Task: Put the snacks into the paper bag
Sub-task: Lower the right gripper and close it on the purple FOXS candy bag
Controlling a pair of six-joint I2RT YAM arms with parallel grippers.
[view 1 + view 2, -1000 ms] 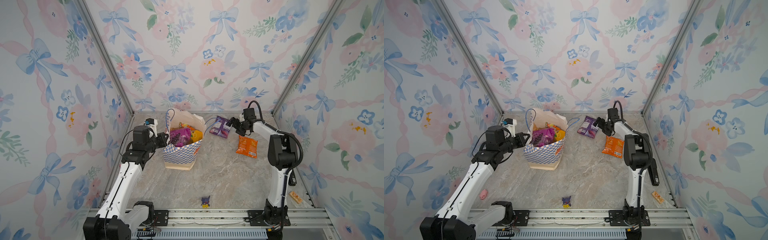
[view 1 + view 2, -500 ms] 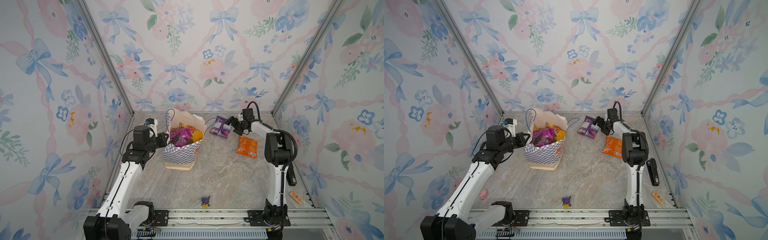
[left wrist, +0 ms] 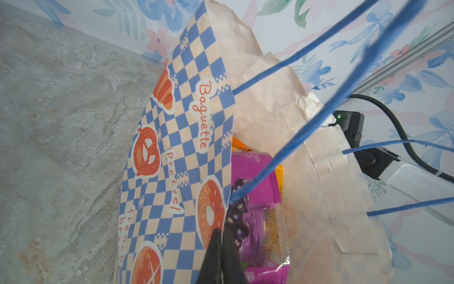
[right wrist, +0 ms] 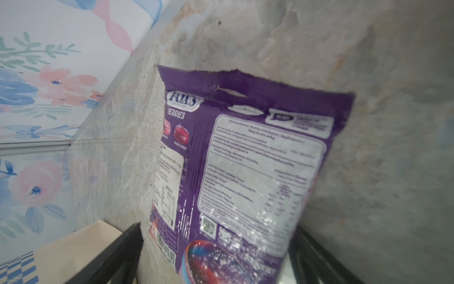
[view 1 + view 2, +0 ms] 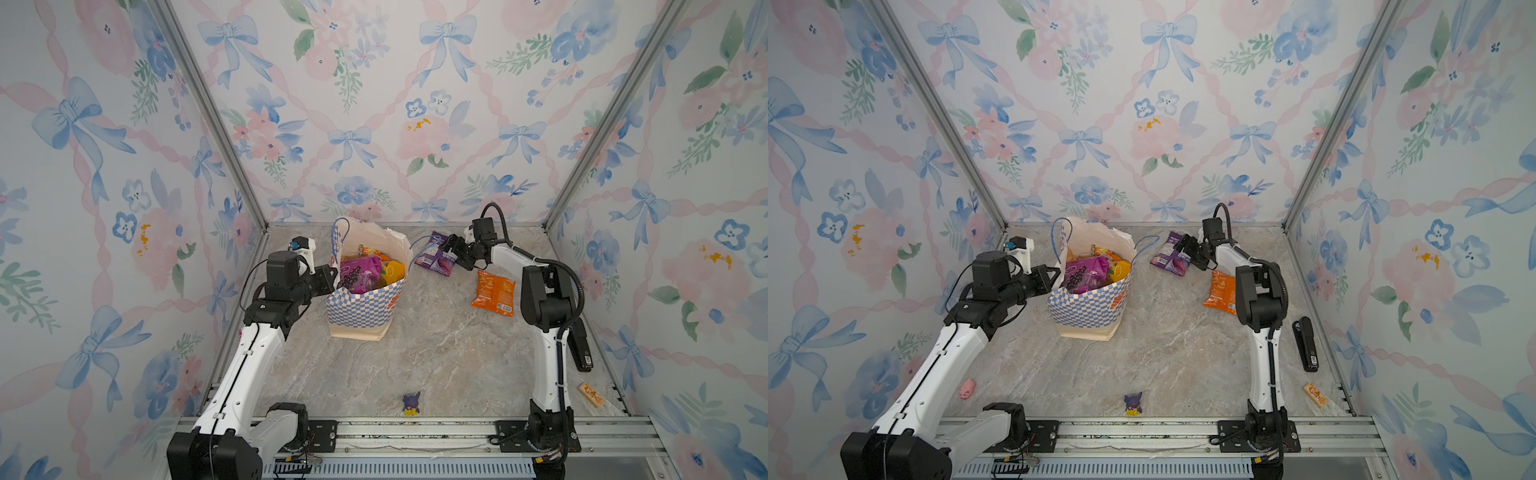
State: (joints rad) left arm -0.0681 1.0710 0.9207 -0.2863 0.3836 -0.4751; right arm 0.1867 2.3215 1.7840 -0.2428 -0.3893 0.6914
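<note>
Right wrist view: right hand (image 4: 216, 231) stands wide open astride the purple packet (image 4: 245, 159), mid-frame on the tabletop (image 4: 368, 73), its lower end cut off. Left wrist view, bottom edge: left hand (image 3: 221, 238) is clamped on the rim of the paper bag (image 3: 186, 123), snacks (image 3: 253, 196) half hidden inside.

Both top views sit high at the front edge, looking down and inward across the whole worktop (image 5: 415, 357), practically the same scene, side by side. Left wrist camera is pressed right up to the paper bag (image 3: 177, 147), sighting along its checkered side and into the mouth, the right arm (image 3: 412, 179) beyond. Right wrist camera hangs close over the purple snack packet (image 4: 245, 159), worktop behind, a corner of that bag shared.
</note>
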